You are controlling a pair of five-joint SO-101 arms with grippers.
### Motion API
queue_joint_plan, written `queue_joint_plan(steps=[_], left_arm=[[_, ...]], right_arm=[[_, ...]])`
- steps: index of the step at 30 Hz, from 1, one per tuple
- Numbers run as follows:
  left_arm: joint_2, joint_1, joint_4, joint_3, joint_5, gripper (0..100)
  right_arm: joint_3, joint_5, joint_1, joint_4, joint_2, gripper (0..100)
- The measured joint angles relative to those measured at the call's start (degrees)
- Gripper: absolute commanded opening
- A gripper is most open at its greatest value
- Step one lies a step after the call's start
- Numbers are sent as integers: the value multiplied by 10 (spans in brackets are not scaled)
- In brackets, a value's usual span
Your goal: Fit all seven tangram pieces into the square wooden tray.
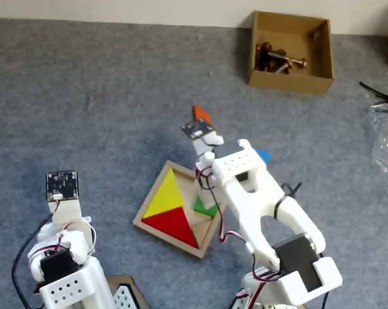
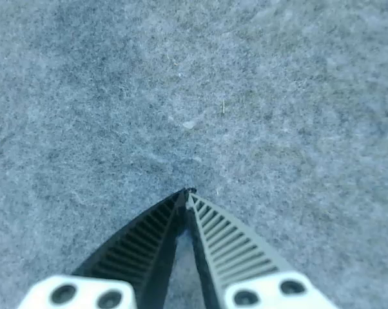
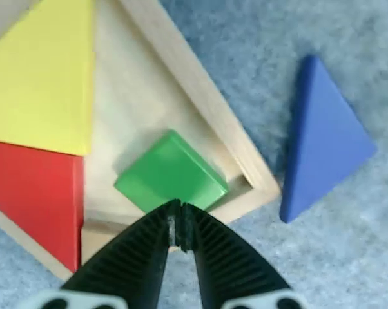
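The square wooden tray (image 1: pixel 162 237) lies mid-table, turned cornerwise. Inside it are a yellow triangle (image 1: pixel 164 194) and a red triangle (image 1: pixel 175 225). A green square (image 3: pixel 171 174) sits tilted in the tray's corner (image 3: pixel 200 103), beside the rim. My right gripper (image 3: pixel 180 222) is shut, its tips touching the green square's near edge. On the carpet just outside the tray lies a blue triangle (image 3: pixel 323 141). An orange piece (image 1: pixel 201 114) shows beyond the right arm. My left gripper (image 2: pixel 189 193) is shut over bare carpet at the front left, holding nothing.
A cardboard box (image 1: pixel 291 80) with copper-coloured parts stands at the back right. A clear plastic bag (image 1: pixel 387 145) and cables lie at the right edge. The left arm's base (image 1: pixel 62 270) stands at the front left.
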Motion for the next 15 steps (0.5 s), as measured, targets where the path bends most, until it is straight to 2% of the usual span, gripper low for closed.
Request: queue_joint_plan(steps=[7, 15], left_arm=[[0, 0, 0, 0, 0, 5], [0, 0, 0, 0, 0, 5]], right_arm=[[20, 0, -5, -3, 0, 9], [34, 2, -49, -7, -1, 9]])
